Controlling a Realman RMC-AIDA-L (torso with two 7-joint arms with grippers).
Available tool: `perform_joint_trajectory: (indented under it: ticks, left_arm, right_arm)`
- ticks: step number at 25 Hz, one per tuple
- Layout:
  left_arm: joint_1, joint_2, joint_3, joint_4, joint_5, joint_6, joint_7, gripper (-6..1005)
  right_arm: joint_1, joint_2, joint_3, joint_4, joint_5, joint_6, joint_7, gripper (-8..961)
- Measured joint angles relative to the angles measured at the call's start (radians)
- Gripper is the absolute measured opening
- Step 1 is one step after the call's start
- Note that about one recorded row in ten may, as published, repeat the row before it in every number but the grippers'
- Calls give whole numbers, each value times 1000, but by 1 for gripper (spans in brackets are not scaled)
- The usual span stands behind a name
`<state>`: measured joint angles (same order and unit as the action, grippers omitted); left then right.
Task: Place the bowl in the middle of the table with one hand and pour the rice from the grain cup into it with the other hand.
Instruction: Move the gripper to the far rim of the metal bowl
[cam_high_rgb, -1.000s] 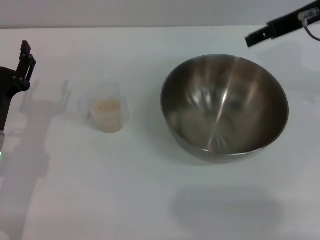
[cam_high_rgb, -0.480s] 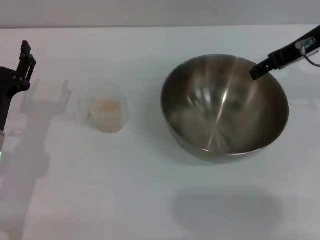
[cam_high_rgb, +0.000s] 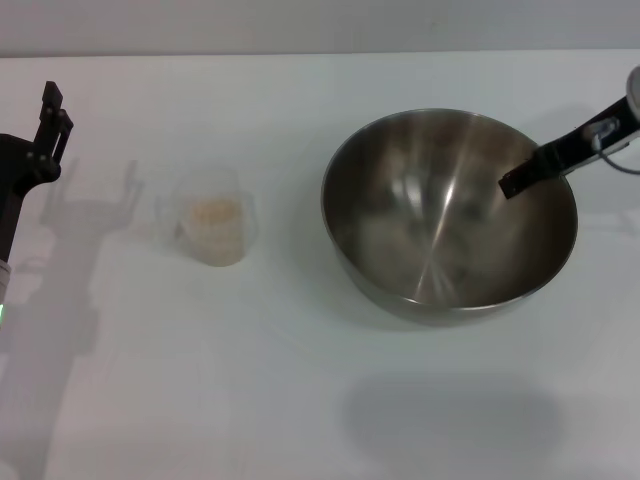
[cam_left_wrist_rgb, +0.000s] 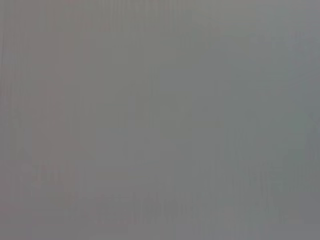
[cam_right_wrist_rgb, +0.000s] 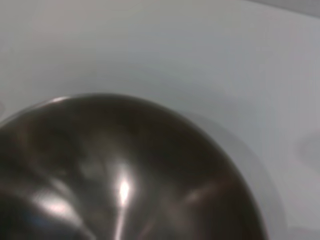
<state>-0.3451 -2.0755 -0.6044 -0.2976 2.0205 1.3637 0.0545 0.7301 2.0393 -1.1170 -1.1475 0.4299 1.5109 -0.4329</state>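
Right gripper (cam_high_rgb: 515, 183) reaches over bowl (cam_high_rgb: 400, 250) rim; left gripper (cam_high_rgb: 48, 125) parked.

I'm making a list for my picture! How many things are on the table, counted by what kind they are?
Large round shiny stainless-steel bowl: 1
Small clear plastic grain cup holding pale beige rice: 1
Robot grippers: 2, the left gripper at the table's left edge, the right gripper reaching over the bowl's rim
Total: 4
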Motion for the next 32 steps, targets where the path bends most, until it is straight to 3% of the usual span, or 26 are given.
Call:
perform_joint_trajectory:
  ticks: [7, 18, 21, 25, 32]
  left_arm:
    - [0, 0, 0, 0, -1, 0, 1, 738]
    - [2, 0, 0, 2, -2, -1, 0, 738]
    - [2, 0, 0, 2, -2, 0, 0, 738]
    - [1, 0, 0, 2, -2, 2, 0, 738]
    - [-3, 0, 0, 2, -2, -2, 0, 738]
  right_arm:
    - [-10, 15, 3, 25, -10, -42, -16, 638]
    - [-9, 16, -1, 49, -27, -74, -41, 386]
    - [-6, 16, -2, 63, -28, -87, -53, 153]
    - [-7, 16, 7, 67, -28, -97, -53, 35]
    - [-11, 16, 36, 58, -21, -116, -52, 34]
